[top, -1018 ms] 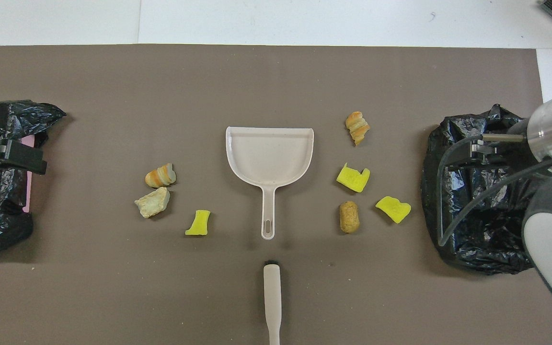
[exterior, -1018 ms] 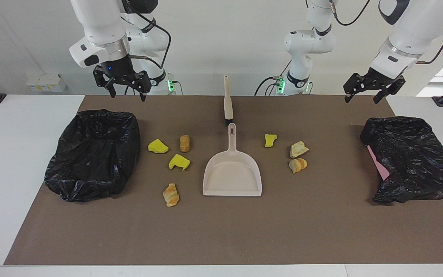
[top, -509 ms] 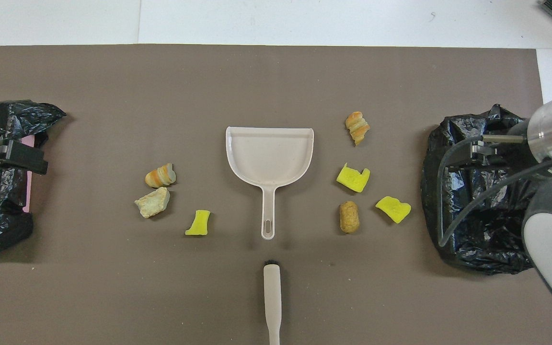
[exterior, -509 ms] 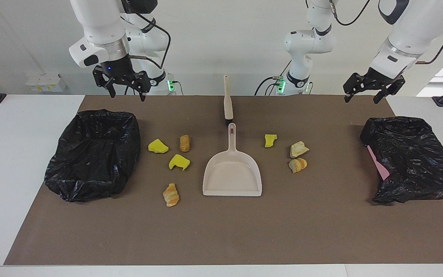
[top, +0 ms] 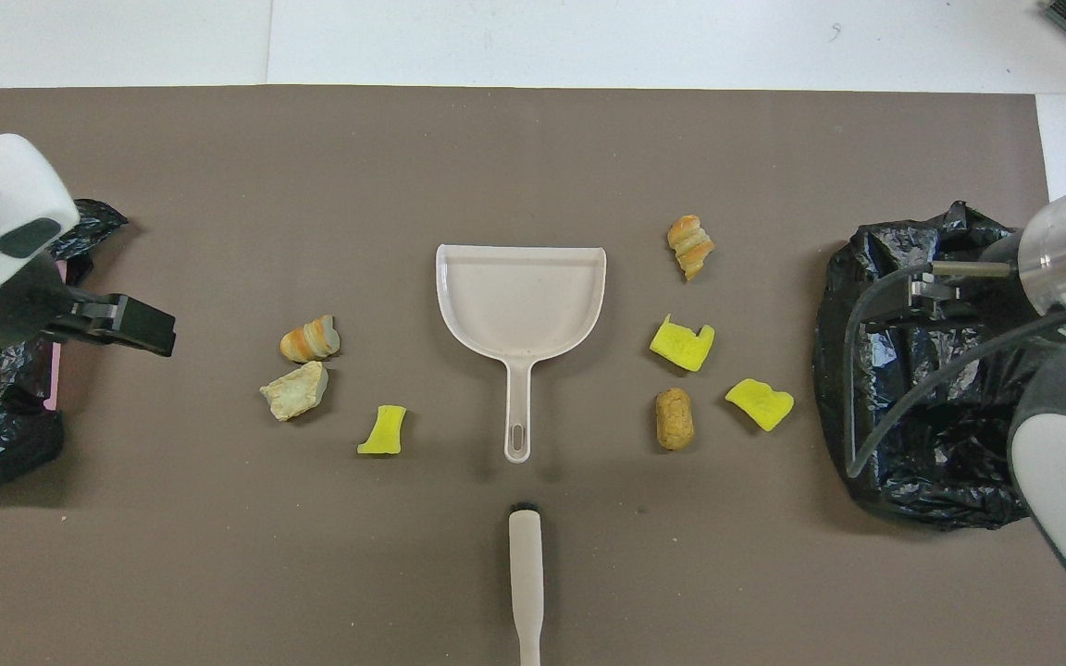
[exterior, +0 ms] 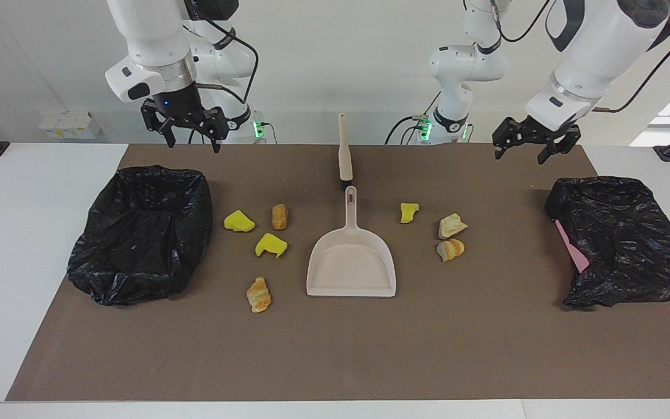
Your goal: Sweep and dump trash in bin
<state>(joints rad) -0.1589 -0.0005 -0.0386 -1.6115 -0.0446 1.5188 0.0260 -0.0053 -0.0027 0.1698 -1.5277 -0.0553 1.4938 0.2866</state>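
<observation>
Nothing swept yet: trash flanks the dustpan at three and nine o'clock (brush at twelve) — left gripper and right gripper hover empty, jaws spread.

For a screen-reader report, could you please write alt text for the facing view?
A beige dustpan lies mid-table on a brown mat, seven trash scraps scattered to both sides and a brush by its handle. Black-lined bins sit at both ends; the left end effector and right end effector hang above, holding nothing.
</observation>
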